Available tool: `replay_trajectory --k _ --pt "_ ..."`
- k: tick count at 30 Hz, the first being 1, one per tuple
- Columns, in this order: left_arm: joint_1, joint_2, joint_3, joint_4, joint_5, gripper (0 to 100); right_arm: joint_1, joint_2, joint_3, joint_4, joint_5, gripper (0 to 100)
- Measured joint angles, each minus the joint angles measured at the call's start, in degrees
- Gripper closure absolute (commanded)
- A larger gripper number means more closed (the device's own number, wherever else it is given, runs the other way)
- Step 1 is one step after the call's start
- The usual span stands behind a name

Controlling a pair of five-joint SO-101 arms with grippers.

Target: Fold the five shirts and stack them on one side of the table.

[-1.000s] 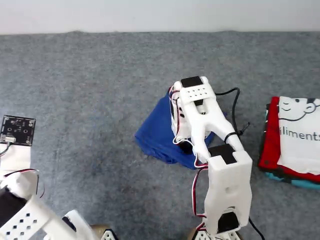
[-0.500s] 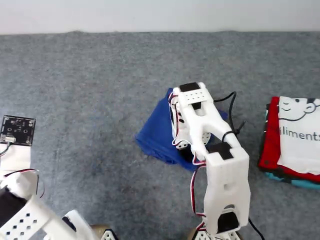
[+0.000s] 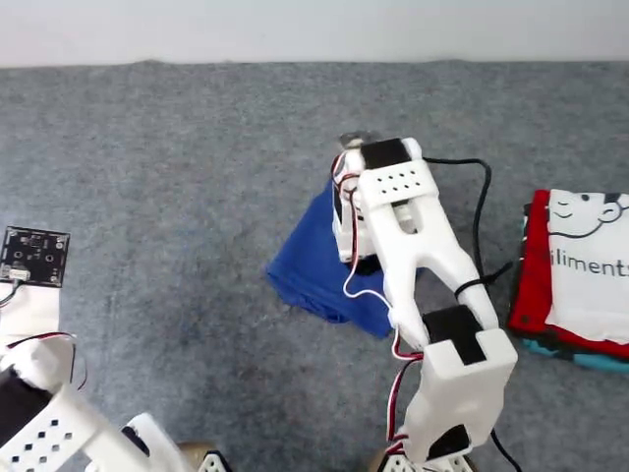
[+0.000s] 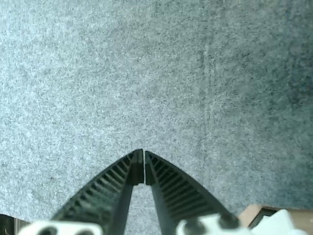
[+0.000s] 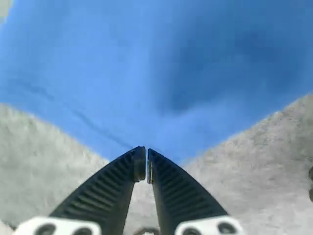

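A blue shirt (image 3: 314,261) lies folded on the grey carpet in the middle of the table. My right arm (image 3: 398,197) stretches over its right part. In the right wrist view my right gripper (image 5: 145,165) is shut, its tips at a corner of the blue shirt (image 5: 161,73); I cannot tell whether cloth is pinched. A stack of folded shirts (image 3: 575,285), white on red on teal, sits at the right edge. My left gripper (image 4: 144,169) is shut above bare carpet (image 4: 146,73).
The left arm's base (image 3: 59,433) and a small circuit board (image 3: 34,256) sit at the near left. A white wall (image 3: 314,29) runs along the far edge of the carpet. Open carpet (image 3: 167,167) lies left of the blue shirt.
The right arm rose a little over the blue shirt. The shirt's outline shifted only slightly. The left arm stayed still.
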Motion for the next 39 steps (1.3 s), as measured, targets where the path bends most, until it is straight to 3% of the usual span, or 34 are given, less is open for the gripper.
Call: replay_trajectory --k 6,9,18,32,35,39 --pt "0.00 0.00 1.23 0.00 0.00 98 -0.18 1.32 0.00 -5.01 -15.38 55.7" --pt "0.00 0.00 2.20 0.00 0.00 98 -0.18 1.32 0.00 -8.26 -22.77 47.0" --pt "0.00 0.00 2.55 0.00 0.00 98 -0.18 1.67 0.18 -18.02 -35.43 51.1" --pt "0.00 0.00 2.55 0.00 0.00 98 0.79 15.65 0.00 -23.38 -37.01 51.5" --pt "0.00 0.00 2.55 0.00 0.00 98 1.23 17.32 -1.23 -23.12 -37.01 59.0" --pt "0.00 0.00 2.55 -0.35 0.00 98 1.32 20.04 -5.54 -19.43 -36.92 79.7"
